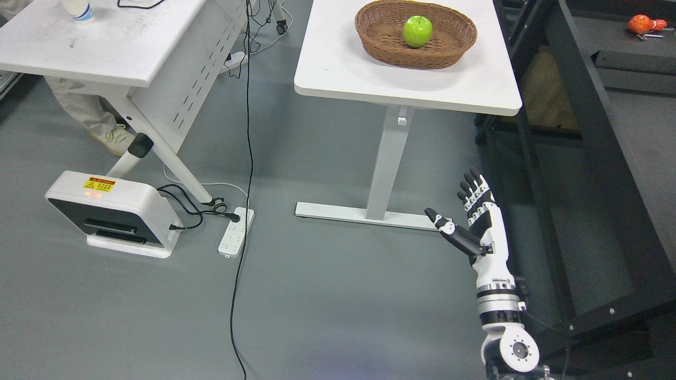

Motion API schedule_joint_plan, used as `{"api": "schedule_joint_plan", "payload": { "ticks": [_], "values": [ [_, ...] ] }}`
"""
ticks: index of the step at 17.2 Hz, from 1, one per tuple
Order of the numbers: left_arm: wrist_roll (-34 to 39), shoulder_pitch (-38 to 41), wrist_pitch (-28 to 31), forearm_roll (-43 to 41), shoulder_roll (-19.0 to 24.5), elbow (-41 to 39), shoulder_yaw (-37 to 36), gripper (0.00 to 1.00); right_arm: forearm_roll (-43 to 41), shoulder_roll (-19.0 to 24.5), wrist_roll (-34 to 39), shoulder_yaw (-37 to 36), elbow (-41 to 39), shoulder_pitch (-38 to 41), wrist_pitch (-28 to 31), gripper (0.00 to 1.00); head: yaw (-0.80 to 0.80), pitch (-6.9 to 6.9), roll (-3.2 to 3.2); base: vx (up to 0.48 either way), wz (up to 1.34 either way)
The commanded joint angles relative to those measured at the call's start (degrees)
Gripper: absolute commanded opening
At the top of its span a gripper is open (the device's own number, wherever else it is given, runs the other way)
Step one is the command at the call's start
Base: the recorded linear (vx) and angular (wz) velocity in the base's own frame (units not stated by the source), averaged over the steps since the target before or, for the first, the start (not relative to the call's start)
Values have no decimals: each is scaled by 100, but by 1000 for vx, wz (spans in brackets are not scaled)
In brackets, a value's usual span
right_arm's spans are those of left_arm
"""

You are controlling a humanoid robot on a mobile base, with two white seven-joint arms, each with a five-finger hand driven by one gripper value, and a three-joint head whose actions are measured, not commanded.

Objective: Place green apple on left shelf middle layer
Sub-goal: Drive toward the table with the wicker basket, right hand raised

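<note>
A green apple [418,31] lies in a brown wicker basket [454,46] on a white table [369,79] at the top middle. My right hand [465,214] is raised low in the picture, well below and in front of the table, with fingers spread and thumb out, holding nothing. A black shelf frame [591,137] stands at the right edge. The left arm is out of view.
A second white table [105,47] stands at the upper left, with a person's leg and shoe [113,140] beneath it. A white box device [113,214], a power strip [236,232] and black cables [248,158] lie on the grey floor. An orange object [645,24] sits on the shelf.
</note>
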Motion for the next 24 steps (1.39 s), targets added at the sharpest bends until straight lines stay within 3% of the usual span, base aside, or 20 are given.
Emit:
{"api": "schedule_joint_plan", "payload": {
  "ticks": [1,3,10,11,13,24],
  "values": [
    [-3,-123,-4,-2,100,0,0,100,3375,-132,-257,-135,9,-362,46,90,0,0,0,50,47],
    [-3,-123,-4,-2,100,0,0,100,4013,-158,-258,-135,0,-432,55,89,0,0,0,85,61],
    [-3,-123,-4,6,100,0,0,100,3979,-237,-231,-143,-62,-424,-33,93,0,0,0,172,45],
    [-3,-123,-4,6,100,0,0,100,3971,-290,-257,-143,-62,-424,-137,99,0,0,0,225,-9],
    [-3,-123,-4,-2,100,0,0,100,3910,-308,-257,-222,-97,-371,-864,100,0,0,0,230,-19],
    [-3,-123,-4,-2,100,0,0,100,3856,-202,-205,-302,-97,-555,-236,98,0,0,0,250,-31]
  ]
}}
